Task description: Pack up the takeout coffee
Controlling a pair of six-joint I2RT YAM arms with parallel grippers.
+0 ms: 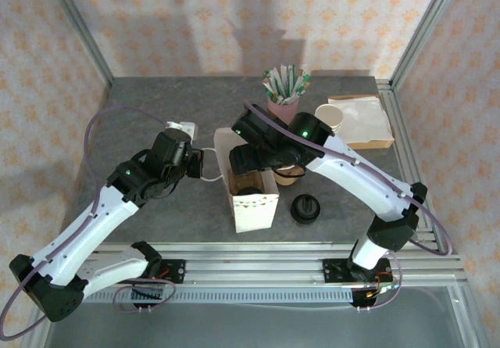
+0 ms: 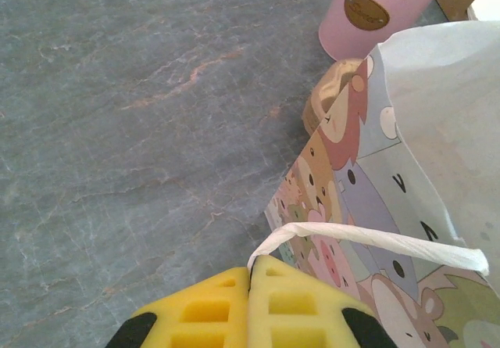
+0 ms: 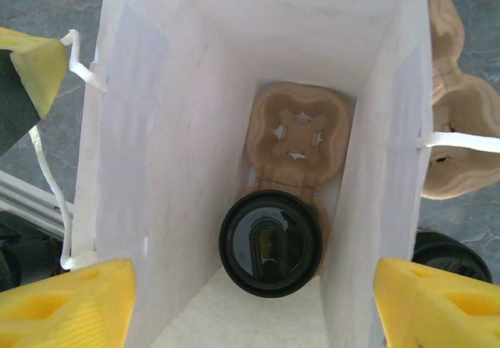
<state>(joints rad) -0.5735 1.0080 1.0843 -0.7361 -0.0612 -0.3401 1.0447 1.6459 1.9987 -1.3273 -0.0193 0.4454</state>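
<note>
The coffee (image 3: 270,242) is seen inside the white bag (image 3: 180,129), seated in the near pocket of a carrier (image 3: 297,133) that lies on the bag's floor, with its black lid turned upward. The right gripper (image 3: 250,281) is held over the bag's mouth with its jaws spread wide and nothing gripped. Its yellow fingers (image 3: 66,305) are seen at either side of the bag's walls. The left gripper (image 2: 250,276) is clamped tight on the bag's white handle (image 2: 367,240). A second carrier (image 3: 457,121) is set just beside the bag on the grey table (image 1: 156,105). A loose lid (image 1: 305,208) is found near it, and a pink cup (image 1: 285,107) behind.
</note>
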